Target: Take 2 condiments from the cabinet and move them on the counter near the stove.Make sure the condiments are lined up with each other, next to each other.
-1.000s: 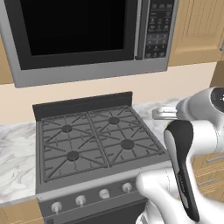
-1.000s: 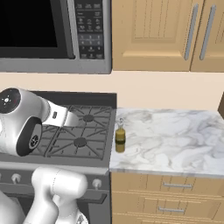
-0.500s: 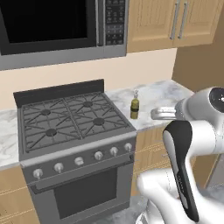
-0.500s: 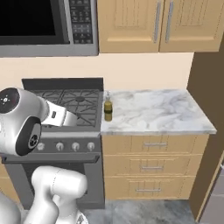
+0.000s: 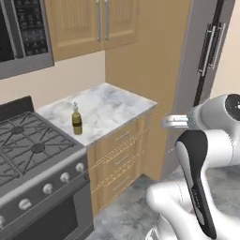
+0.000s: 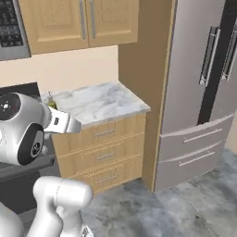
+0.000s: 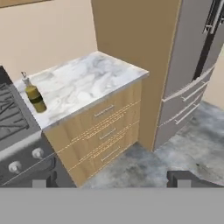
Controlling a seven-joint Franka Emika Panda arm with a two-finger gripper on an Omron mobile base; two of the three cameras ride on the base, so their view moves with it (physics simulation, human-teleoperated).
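Olive-green condiment bottle (image 5: 77,120) stands upright at the bench (image 5: 112,105) edge beside the stove (image 5: 33,150). Claw (image 7: 113,177) spread apart, empty. Judged step: fetching the second bottle from the cabinet.

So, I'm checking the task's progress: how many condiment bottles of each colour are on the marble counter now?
Olive-green bottle: 1
Yellow bottle: 0
Total on the counter: 1

olive-green bottle (image 5: 77,121) upright on counter (image 5: 112,105), beside stove (image 5: 28,150)
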